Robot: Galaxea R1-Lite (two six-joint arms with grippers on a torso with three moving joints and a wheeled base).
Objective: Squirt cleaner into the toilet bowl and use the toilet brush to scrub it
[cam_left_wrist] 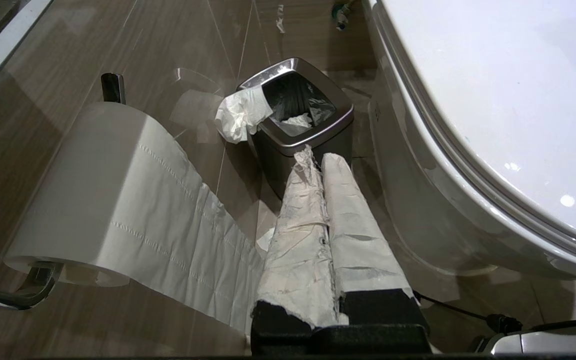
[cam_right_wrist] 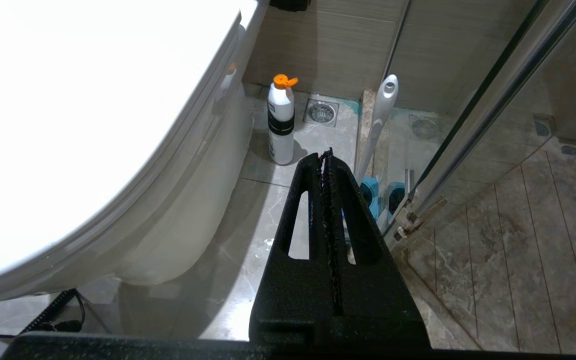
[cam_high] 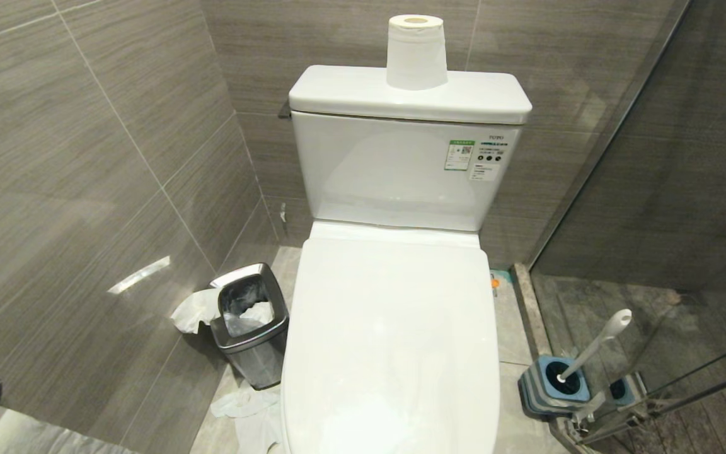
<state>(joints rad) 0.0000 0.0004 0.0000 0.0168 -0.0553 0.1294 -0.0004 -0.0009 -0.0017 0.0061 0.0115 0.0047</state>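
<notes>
Both jaws are pressed together on nothing: the paper-wrapped left gripper (cam_left_wrist: 316,156) hangs low to the toilet's left, the black right gripper (cam_right_wrist: 327,155) low to its right. Between them stands the large glossy white ceramic toilet bowl (cam_high: 394,340), lid down, a white paper roll (cam_high: 416,52) on its tank. Left of the toilet, just beside it, sits a steel-rimmed waste bin (cam_high: 251,325). Right of the toilet, the white-handled toilet brush (cam_high: 595,343) leans in its square blue holder (cam_high: 555,384); a white bottle with an orange cap (cam_right_wrist: 281,120) stands closer to the toilet's base.
</notes>
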